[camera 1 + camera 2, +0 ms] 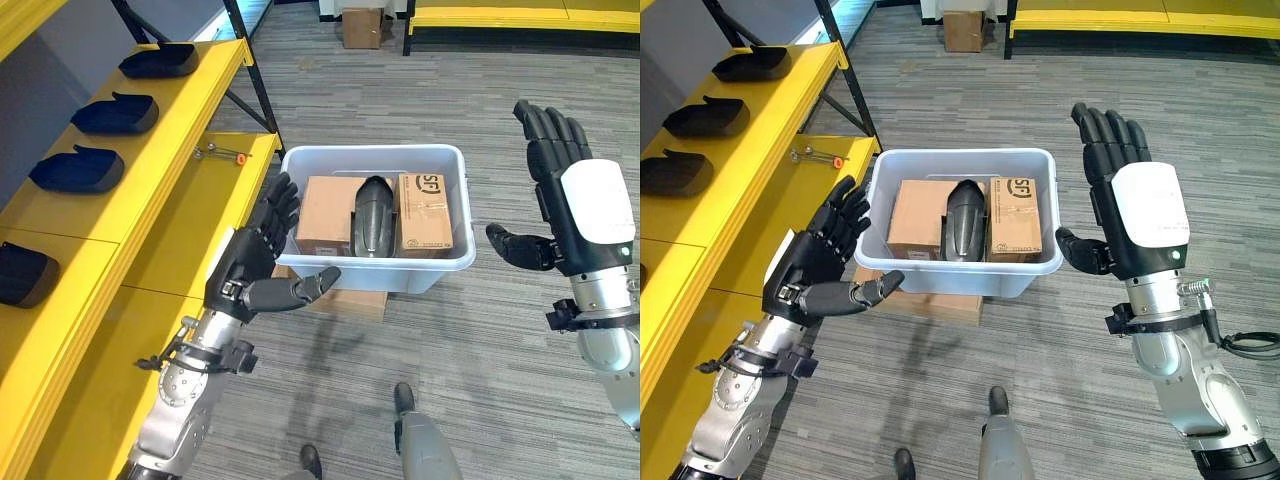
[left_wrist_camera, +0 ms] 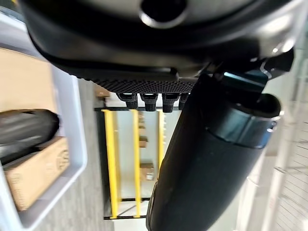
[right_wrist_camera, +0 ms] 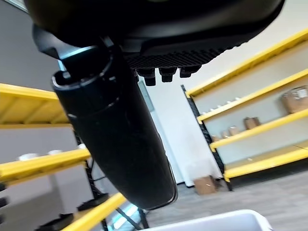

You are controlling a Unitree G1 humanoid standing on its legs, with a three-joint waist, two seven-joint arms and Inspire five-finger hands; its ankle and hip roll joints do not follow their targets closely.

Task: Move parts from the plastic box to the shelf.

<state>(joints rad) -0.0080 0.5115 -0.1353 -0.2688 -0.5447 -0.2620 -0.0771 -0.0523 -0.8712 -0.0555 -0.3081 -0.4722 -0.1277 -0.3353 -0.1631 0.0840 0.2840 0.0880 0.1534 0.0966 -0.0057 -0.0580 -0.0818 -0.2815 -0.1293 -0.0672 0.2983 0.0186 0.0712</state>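
Note:
A white plastic box [image 1: 440,262] stands on the floor on a flat cardboard piece. Inside it a dark oblong part [image 1: 373,215] lies between two cardboard boxes [image 1: 325,212]. My left hand [image 1: 252,262] hovers open just left of the box, thumb pointing toward its front wall, touching nothing. To the right of the box my right hand [image 1: 578,200] is raised with straight fingers and nothing in it. Several dark parts [image 1: 115,113] lie in a row on the yellow shelf [image 1: 190,110] at the left.
A lower yellow shelf board [image 1: 215,215] runs beside the box, with a small metal tool [image 1: 222,152] near its far end. Black shelf uprights [image 1: 250,75] stand behind it. A cardboard carton [image 1: 362,26] and another yellow rack [image 1: 520,18] lie far back.

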